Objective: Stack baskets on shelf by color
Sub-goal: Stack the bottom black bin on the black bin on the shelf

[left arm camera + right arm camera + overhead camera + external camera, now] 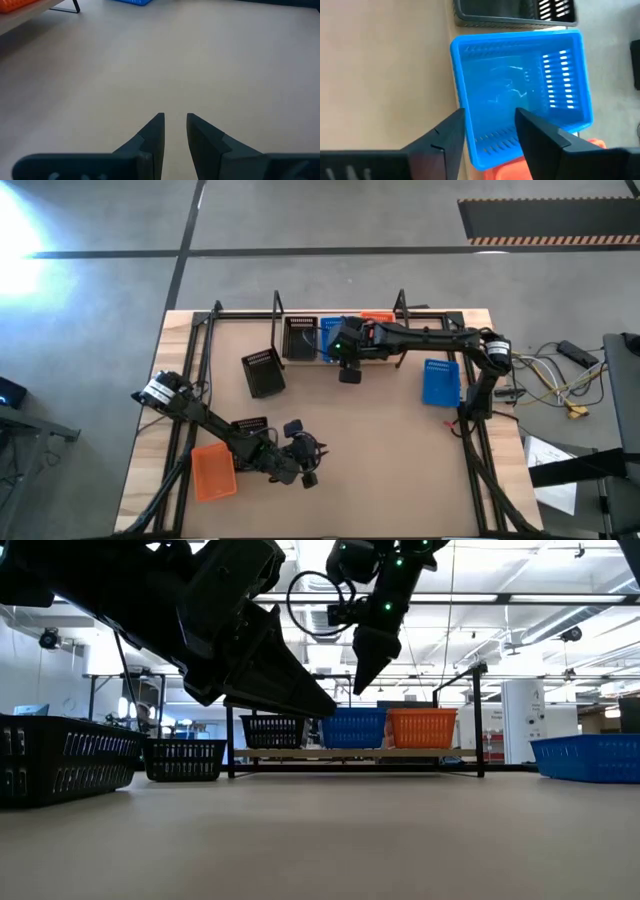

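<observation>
left gripper (308, 470): lower centre of high view, fingers slightly parted, empty.
orange basket (213, 471): lower left, on table.
shelf (455, 330): top centre, held black, blue, orange baskets.
right gripper (349, 375): over blue basket (520, 90), parted, empty.

The shelf (345, 358) carries black (300, 337), blue (329, 338) and orange baskets (377, 318) side by side.

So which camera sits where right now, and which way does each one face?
High: overhead, straight down; both arms, the shelf at the table's far edge.
Low: table height, facing the shelf; both arms hang above.
Left wrist: over bare tabletop; left gripper empty.
Right wrist: down into the shelf's blue basket; right gripper open.
Low and right wrist share that blue basket.
</observation>
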Tool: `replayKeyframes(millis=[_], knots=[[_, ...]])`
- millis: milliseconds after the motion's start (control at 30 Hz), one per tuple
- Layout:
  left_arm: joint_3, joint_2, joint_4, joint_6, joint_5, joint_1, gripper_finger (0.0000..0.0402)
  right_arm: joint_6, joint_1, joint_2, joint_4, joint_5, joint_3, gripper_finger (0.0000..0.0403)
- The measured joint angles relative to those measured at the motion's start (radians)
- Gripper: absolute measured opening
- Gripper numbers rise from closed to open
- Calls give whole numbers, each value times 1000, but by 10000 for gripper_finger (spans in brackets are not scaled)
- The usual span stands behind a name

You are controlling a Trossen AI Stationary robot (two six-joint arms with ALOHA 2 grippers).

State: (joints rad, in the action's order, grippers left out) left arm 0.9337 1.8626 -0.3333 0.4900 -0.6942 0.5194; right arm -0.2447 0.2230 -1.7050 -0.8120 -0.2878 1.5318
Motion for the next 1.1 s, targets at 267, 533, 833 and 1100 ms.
replayKeyframes(millis=[267, 533, 833, 1100], knots=[[-1, -61, 2, -85, -84, 35, 65, 50, -82, 167, 152, 51, -185, 166], [29, -202, 3, -386, -342, 154, 65, 222, -327, 379, 546, 61, -633, 139], [105, -388, 400, -391, -290, 220, 65, 387, -615, 392, 1210, -5, -1052, 118], [276, -412, 1169, 203, 107, 213, 65, 456, -717, 303, 1443, -185, -1151, 102]])
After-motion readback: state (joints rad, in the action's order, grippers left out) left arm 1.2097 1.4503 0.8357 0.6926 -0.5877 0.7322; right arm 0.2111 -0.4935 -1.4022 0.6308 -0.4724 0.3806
